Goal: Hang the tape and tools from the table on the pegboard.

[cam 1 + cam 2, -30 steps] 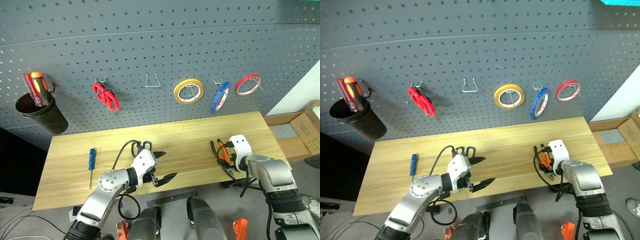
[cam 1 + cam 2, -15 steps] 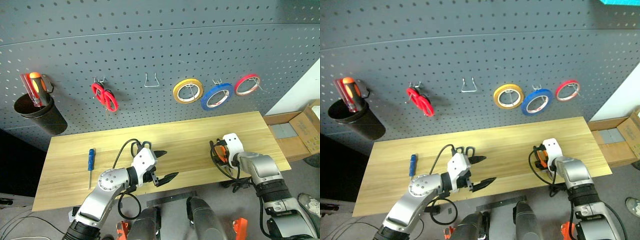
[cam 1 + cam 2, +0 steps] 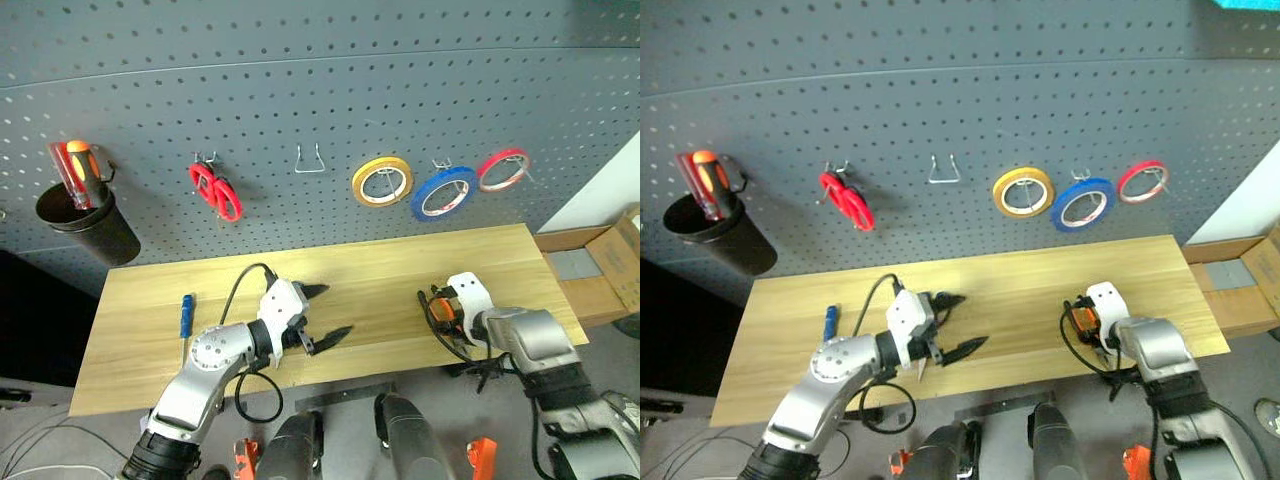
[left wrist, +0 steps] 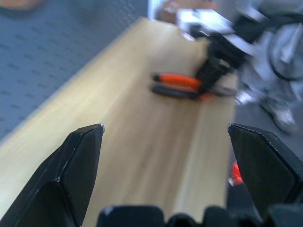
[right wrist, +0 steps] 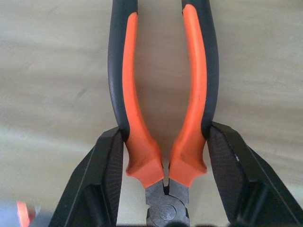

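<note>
Right gripper [image 5: 163,165] astride pliers [image 5: 163,94]

You get even, fairly bright light from above in the head views: the table [image 3: 400,270] glows pale yellow with a lighter patch near its far middle, and the pegboard [image 3: 300,90] reads flat grey without glare. Soft shadows fall just below the red-handled scissors [image 3: 215,190], the tape rings and the black cup [image 3: 85,225]. The pegboard's rows bow toward the edges, so you see lens distortion there. Your left wrist view is blurred beyond the fingers [image 4: 78,165]; the pliers [image 4: 177,85] and everything farther are smeared. Your right wrist view is sharp on the pliers' handles, with faint sheen on the orange grips.
</note>
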You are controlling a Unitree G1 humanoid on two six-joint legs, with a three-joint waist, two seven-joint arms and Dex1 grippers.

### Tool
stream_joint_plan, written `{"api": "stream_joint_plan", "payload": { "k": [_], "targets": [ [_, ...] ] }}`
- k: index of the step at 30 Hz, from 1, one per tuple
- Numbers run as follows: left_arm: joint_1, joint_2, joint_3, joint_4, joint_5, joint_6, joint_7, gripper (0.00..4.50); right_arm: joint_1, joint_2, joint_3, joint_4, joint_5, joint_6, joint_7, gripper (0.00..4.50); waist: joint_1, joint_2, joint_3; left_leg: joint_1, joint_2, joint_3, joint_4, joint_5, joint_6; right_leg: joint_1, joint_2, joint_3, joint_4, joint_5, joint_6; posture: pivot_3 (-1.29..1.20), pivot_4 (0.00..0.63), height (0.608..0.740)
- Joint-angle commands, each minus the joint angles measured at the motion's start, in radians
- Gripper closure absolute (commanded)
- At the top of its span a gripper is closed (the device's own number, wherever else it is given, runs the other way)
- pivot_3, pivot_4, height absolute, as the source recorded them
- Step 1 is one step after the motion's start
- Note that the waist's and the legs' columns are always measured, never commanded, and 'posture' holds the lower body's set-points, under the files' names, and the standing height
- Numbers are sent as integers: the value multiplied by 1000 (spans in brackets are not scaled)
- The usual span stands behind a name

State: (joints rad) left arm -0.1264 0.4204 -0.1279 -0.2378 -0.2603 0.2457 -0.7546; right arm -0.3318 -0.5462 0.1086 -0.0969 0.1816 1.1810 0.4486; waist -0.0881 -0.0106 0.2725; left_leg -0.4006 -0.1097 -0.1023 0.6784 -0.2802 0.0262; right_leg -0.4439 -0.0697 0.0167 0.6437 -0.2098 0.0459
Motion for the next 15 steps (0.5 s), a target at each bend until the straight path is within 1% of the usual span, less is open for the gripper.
{"api": "stream_joint_plan", "payload": {
  "k": [1, 2, 4, 6, 7, 9, 11, 12, 13, 14, 15],
  "targets": [
    [-71, -37, 115, -69, -81, 25, 82, 0, 139, -70, -117, -462, 202, -110, 208, 2405, 7, -1, 1, 0, 0, -1, 0, 0, 0, 0, 0, -1, 0, 0, 0, -182, 296, 740],
    [-78, -41, 134, -72, -75, 13, 101, 0, 170, -63, -176, -548, 271, -129, 247, 2405, 6, -2, 2, -1, 0, -2, 0, 0, 0, 0, 0, -2, 0, -1, 2, -185, 296, 740],
    [-86, -47, 162, -65, -45, -26, 141, 0, 166, -22, -274, -608, 382, -121, 263, 2405, -4, -2, 2, 1, 2, -3, -1, -1, -2, 1, 1, -3, 0, -2, 3, -203, 297, 740],
    [-82, -62, 216, -99, -66, -20, 194, 0, 60, 59, -379, -636, 567, -111, 236, 2405, -15, -6, 4, 3, 2, 0, -1, -1, -2, 3, 2, -1, 0, -2, 4, -205, 296, 740],
    [-82, -68, 229, -110, -72, -17, 210, 0, 19, 79, -406, -637, 624, -111, 224, 2405, -17, -6, 5, 3, 2, 1, 0, -1, -2, 3, 2, -1, 0, -1, 4, -197, 291, 740],
    [-64, -67, 230, -153, -78, -1, 220, 0, -85, 119, -419, -615, 694, -121, 180, 2405, -15, -6, 5, 4, 2, 1, 1, -1, -2, 2, 2, 0, 0, -1, 4, -179, 280, 740],
    [-35, -69, 229, -193, -68, 1, 237, 0, -208, 157, -399, -571, 708, -151, 131, 2405, -11, -7, 5, 4, 2, 0, 1, -1, -2, 3, 2, 0, 0, -1, 4, -165, 274, 740],
    [-22, -65, 221, -202, -35, -23, 249, 0, -266, 172, -376, -541, 696, -167, 112, 2405, -9, -6, 5, 3, 2, 0, 0, -1, -2, 2, 2, 0, 0, 0, 4, -153, 271, 740],
    [-11, -65, 210, -209, 1, -51, 263, 0, -316, 170, -334, -510, 653, -188, 102, 2405, -5, -6, 5, 3, 2, 0, 0, -1, -2, 2, 2, 0, 1, -1, 4, -130, 263, 740],
    [0, -88, 210, -217, 34, -106, 297, 0, -368, 158, -268, -472, 574, -224, 89, 2405, 0, -6, 4, 3, 2, 0, 0, 0, -4, 1, 2, 0, 1, -1, 3, -114, 255, 740],
    [18, -103, 209, -242, 47, -117, 323, 0, -416, 163, -217, -438, 510, -273, 74, 2405, 3, -6, 4, 2, 1, 0, -1, 1, -6, 0, 2, -1, 1, -1, 3, -90, 248, 740]
  ]
}}
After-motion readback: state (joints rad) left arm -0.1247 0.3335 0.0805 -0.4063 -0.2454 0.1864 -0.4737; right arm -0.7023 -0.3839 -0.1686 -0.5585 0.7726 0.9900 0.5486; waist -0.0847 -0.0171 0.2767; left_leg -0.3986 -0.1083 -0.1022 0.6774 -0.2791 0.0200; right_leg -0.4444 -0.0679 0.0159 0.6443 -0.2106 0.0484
